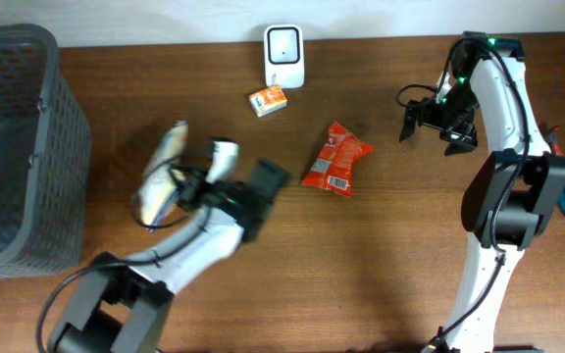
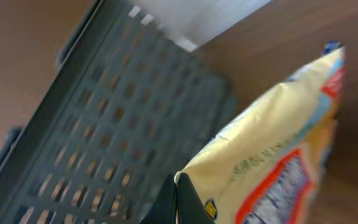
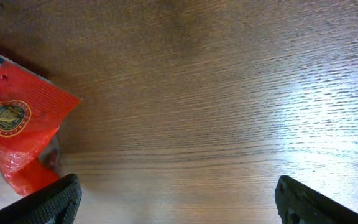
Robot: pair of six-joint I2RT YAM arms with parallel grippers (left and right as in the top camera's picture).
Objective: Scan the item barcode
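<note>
1. Left pincer (image 1: 182, 184): shut on the right side of a cream bag (image 1: 162, 162), held off the surface (image 1: 381, 265). The wrist view shows its tips (image 2: 178, 202) pinching the bag's (image 2: 278, 155) edge.
2. Bag: long axis runs away from the robot, leaning slightly right. No barcode can be made out on the printed face in either view.
3. Scanner (image 1: 284, 56): stands at the far edge of the surface, ahead and to the right of the bag, well apart from it. The left arm is plainly the nearer one and already has the item.
4. Room to move: bare wood lies between bag and scanner. A small box (image 1: 268, 99) sits just beside the scanner on its near side, close to the likely path.
5. Basket (image 1: 18, 147): near the bag's left side, so there is little slack that way.
6. Right pincer (image 1: 430, 123): spread wide and empty, hovering right of a red packet (image 1: 336, 157), which lies flat near the centre.
</note>
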